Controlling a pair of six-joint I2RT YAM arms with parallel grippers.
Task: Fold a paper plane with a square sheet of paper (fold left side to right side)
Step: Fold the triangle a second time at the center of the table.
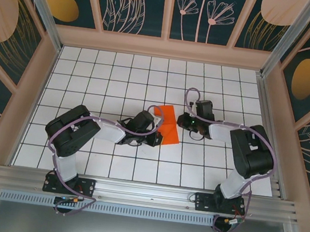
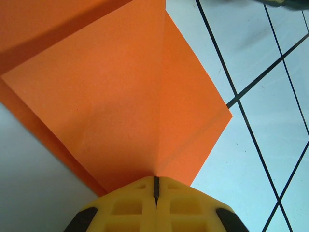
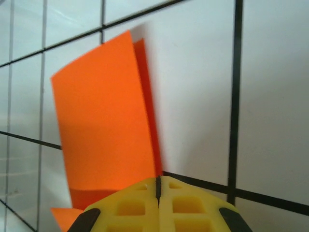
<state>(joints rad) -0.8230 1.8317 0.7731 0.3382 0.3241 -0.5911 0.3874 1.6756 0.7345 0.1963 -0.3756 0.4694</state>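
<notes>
Looks featherlight and floppy, creases for good if mashed. Sits mid-table as a half-folded square sheet of paper (image 1: 168,125), partly lifted off the white grid (image 1: 120,76). Pinched tight by the left gripper (image 2: 156,180) at a creased edge, but not by the right gripper (image 3: 158,180) opposite. Best grabbing edges or corners, never the middle.

No legible text or labels.

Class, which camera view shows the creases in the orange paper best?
The left wrist view: the orange paper sits close, its creases and layered edges sharp. The right wrist view shows a blurred raised flap; the top view a small orange shape.
</notes>
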